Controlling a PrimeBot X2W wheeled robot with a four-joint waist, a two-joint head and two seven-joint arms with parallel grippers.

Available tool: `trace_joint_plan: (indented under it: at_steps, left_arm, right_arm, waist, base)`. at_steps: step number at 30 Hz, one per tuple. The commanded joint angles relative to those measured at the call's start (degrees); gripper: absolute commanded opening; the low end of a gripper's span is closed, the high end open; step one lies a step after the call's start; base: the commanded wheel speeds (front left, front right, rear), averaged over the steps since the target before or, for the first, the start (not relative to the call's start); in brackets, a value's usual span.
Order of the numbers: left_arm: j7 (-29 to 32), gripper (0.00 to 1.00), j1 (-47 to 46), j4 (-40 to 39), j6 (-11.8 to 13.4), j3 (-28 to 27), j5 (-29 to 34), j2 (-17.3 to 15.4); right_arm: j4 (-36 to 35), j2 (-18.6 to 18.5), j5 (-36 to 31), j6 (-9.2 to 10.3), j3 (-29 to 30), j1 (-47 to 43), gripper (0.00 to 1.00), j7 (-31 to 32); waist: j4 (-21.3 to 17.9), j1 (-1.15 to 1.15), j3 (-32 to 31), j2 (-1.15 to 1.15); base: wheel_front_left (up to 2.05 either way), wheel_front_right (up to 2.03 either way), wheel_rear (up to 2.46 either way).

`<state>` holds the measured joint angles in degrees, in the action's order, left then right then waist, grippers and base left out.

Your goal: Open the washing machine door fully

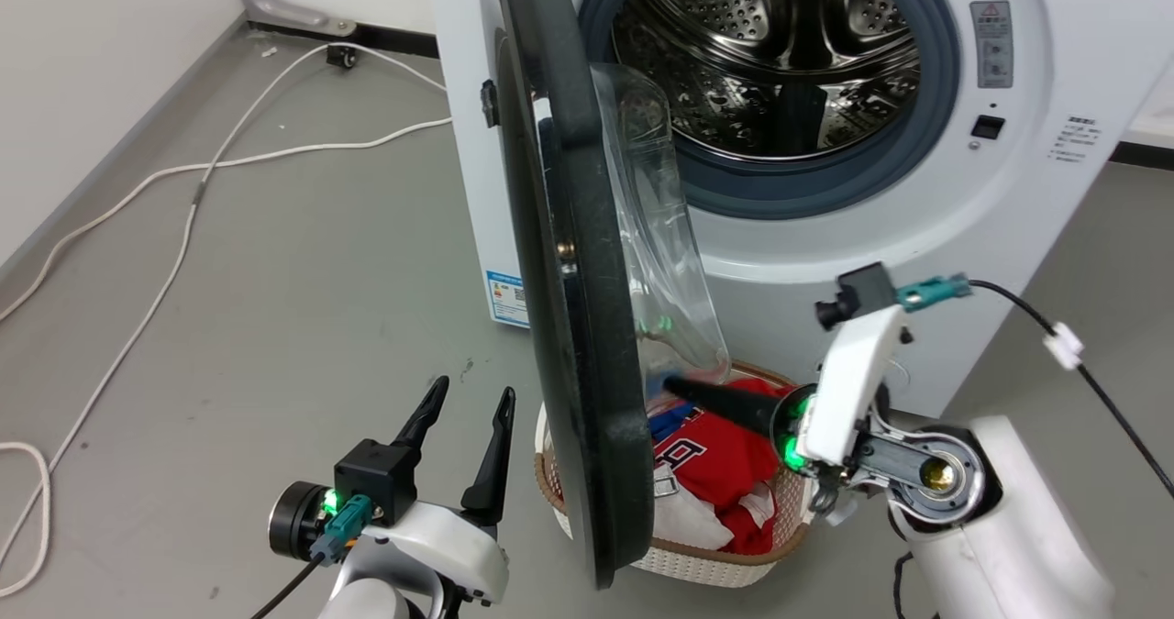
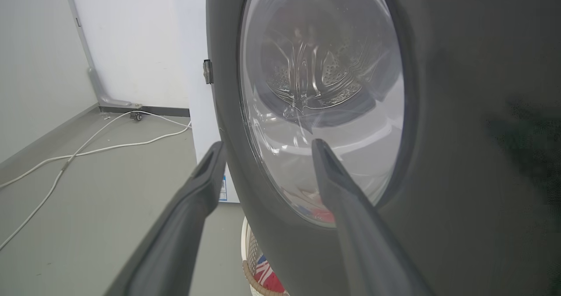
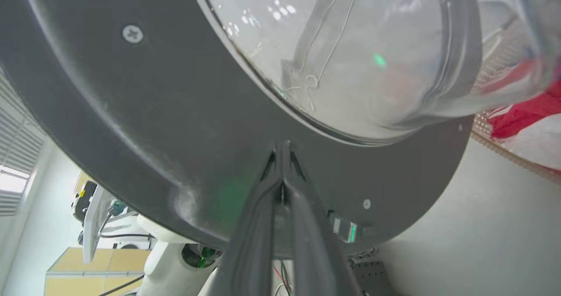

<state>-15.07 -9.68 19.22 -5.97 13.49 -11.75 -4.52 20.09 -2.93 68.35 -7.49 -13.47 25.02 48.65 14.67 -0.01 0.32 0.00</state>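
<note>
I see a white laundry basket (image 1: 734,559) holding red garments (image 1: 725,458); white cables (image 1: 183,225) lie across the grey floor (image 1: 303,326).

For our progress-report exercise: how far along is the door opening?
Done: the washing machine door is unlatched and stands fully out, the drum exposed. In hand: the shut right gripper meets its inner face; the left gripper hovers open outside. Left: drawing the right gripper away.
</note>
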Motion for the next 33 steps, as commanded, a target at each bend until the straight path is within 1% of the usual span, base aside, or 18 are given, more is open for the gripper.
trace_joint_plan:
  at_steps: [1,6,12,13,14,16,20,23,25,28,29,31,32,33]
  left_arm:
    - [-0.1,1.0,0.5,-0.1,0.3,-0.2,0.0,-0.2]
    - [-0.1,1.0,1.1,0.0,0.3,-0.6,-0.4,-1.2]
    - [-0.1,1.0,2.4,-0.2,0.6,-1.4,-1.1,-2.3]
    - [-0.1,1.0,2.7,-0.3,0.7,-1.5,-1.2,-2.5]
    - [-0.1,1.0,2.9,-0.3,0.9,-1.6,-1.3,-2.7]
    - [0.0,1.0,3.3,-0.5,0.9,-1.9,-1.6,-3.0]
    - [0.2,1.0,4.1,-0.7,1.2,-2.1,-2.2,-3.3]
    - [0.4,1.0,4.5,-0.8,1.4,-2.4,-2.6,-3.7]
    - [0.5,1.0,4.8,-1.0,1.6,-2.5,-2.6,-3.8]
    - [0.8,1.0,4.9,-1.3,2.0,-2.5,-2.7,-4.2]
    - [0.8,1.0,4.8,-1.4,2.1,-2.5,-2.8,-4.4]
    - [0.9,1.0,4.8,-1.6,2.1,-2.6,-2.8,-4.6]
    - [0.9,1.0,4.7,-1.7,2.2,-2.6,-2.9,-4.7]
    - [0.9,1.0,4.6,-1.8,2.3,-2.7,-2.9,-4.8]
  right_arm:
    - [-0.9,0.1,-1.5,-0.01,1.4,-1.9,0.0,-3.3]
    - [-3.8,-0.2,-5.0,-0.01,6.9,-7.0,0.0,-15.6]
    - [-6.8,-0.7,-8.8,-0.01,12.9,-14.4,0.0,-25.2]
    - [-7.3,-0.7,-9.3,-0.01,14.0,-15.8,0.09,-26.6]
    - [-7.9,-0.7,-9.9,-0.01,14.7,-17.2,0.26,-27.7]
    - [-9.2,-0.5,-10.9,-0.01,16.5,-19.7,1.0,-30.0]
    - [-11.5,-0.2,-13.2,-0.01,19.5,-23.9,1.0,-34.4]
    - [-13.2,-0.1,-18.7,-0.01,21.8,-26.0,1.0,-39.5]
    - [-14.5,-0.1,-24.9,-0.01,23.3,-26.7,1.0,-43.2]
    - [-17.1,-0.1,-36.2,-0.01,25.4,-27.3,1.0,-47.8]
    - [-18.2,-0.3,-40.8,-0.01,25.9,-27.4,1.0,-48.8]
    - [-20.4,-0.2,-46.9,-0.01,27.1,-27.0,1.0,-49.9]
    - [-21.7,-0.1,-51.0,-0.01,27.3,-26.9,1.0,-50.3]
    - [-22.7,0.0,-52.4,-0.01,27.4,-26.6,1.0,-50.3]
  waist:
    - [-1.0,0.01,-0.1,0.0]
    - [-3.2,0.01,-0.8,0.0]
    - [-6.1,0.01,-1.5,0.0]
    - [-6.5,0.01,-1.7,0.0]
    - [-6.9,0.01,-1.8,0.0]
    - [-7.7,0.01,-2.0,0.0]
    - [-8.7,0.01,-2.5,0.0]
    - [-9.3,0.01,-2.8,0.0]
    - [-9.6,0.01,-2.8,0.0]
    - [-9.9,0.01,-2.9,0.0]
    - [-9.9,0.01,-2.8,0.0]
    - [-10.0,0.01,-2.7,0.0]
    - [-10.1,0.01,-2.6,0.0]
    - [-10.1,0.01,-2.5,0.0]
  base:
    - [0.0,0.0,0.0]
    - [0.0,0.0,0.0]
    - [0.0,0.0,0.0]
    - [0.0,0.0,0.0]
    - [0.0,0.0,0.0]
    - [0.0,0.0,0.0]
    - [0.0,0.0,0.0]
    - [0.0,0.0,0.0]
    - [0.0,0.0,0.0]
    - [0.0,0.0,0.0]
    - [0.0,0.0,0.0]
    - [0.0,0.0,0.0]
    - [0.0,0.0,0.0]
    - [0.0,0.0,0.0]
